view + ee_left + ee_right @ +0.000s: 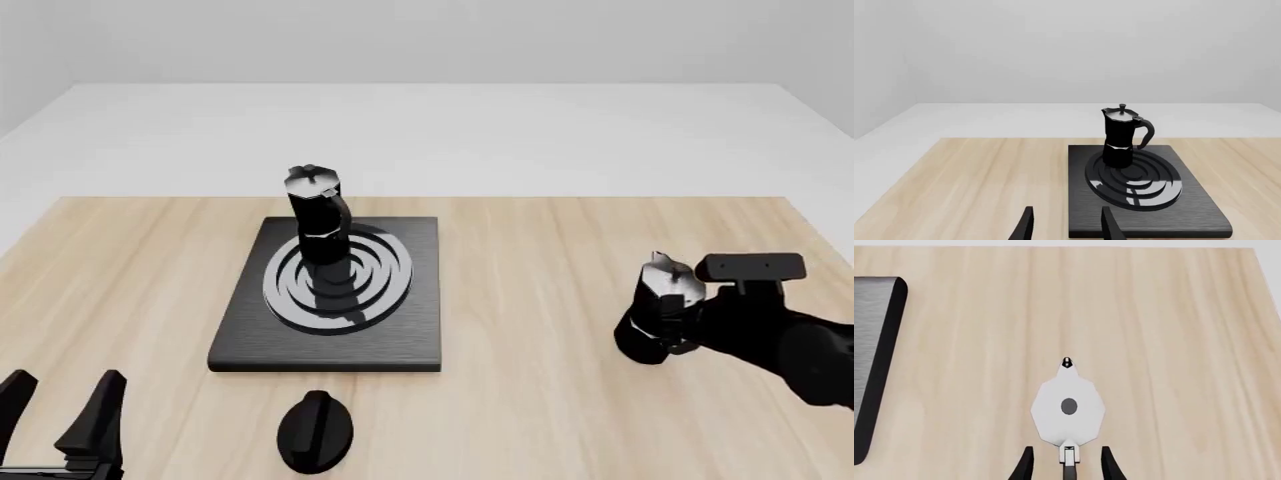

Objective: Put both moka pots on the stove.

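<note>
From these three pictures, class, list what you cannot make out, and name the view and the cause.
1. Second moka pot's body: right wrist view, hidden under its own lid.
2. Left gripper: front view, cut off by the edge.
</note>
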Controlling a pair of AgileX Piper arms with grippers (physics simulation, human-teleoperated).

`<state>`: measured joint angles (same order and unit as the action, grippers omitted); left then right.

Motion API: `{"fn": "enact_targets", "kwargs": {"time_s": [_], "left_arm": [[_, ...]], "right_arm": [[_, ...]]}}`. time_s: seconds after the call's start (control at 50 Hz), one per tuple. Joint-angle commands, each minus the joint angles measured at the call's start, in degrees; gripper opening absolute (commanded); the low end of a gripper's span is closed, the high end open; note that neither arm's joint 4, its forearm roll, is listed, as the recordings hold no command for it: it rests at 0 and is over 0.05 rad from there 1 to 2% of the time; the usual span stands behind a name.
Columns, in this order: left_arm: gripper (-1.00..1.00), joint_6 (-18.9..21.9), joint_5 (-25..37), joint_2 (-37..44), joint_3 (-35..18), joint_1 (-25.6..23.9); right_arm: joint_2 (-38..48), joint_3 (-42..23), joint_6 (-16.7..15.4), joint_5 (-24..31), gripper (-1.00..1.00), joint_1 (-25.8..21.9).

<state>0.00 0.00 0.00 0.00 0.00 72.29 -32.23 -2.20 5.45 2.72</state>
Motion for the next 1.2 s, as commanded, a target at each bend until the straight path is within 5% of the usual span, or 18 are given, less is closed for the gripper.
{"fn": "enact_targets", "kwargs": {"time_s": [0.02, 0.66, 0.68, 0.98, 1.2], "left_arm": [[1.0, 0.0, 0.0, 0.0, 0.0, 0.0], [1.0, 0.0, 0.0, 0.0, 0.0, 0.0], [1.0, 0.0, 0.0, 0.0, 0.0, 0.0], [1.0, 0.0, 0.0, 0.0, 0.0, 0.0], [1.0, 0.0, 0.0, 0.0, 0.0, 0.0]], "right_arm": [[1.1, 0.8, 0.5, -1.4, 1.0, -0.1], [1.8, 2.8, 0.6, -4.4, 1.0, -0.6], [1.3, 3.0, -0.1, -4.7, -1.0, -0.4], [-4.4, 4.6, -4.5, -6.8, -1.0, 0.1], [-6.3, 3.1, -4.2, -6.1, -1.0, -1.5]]}}
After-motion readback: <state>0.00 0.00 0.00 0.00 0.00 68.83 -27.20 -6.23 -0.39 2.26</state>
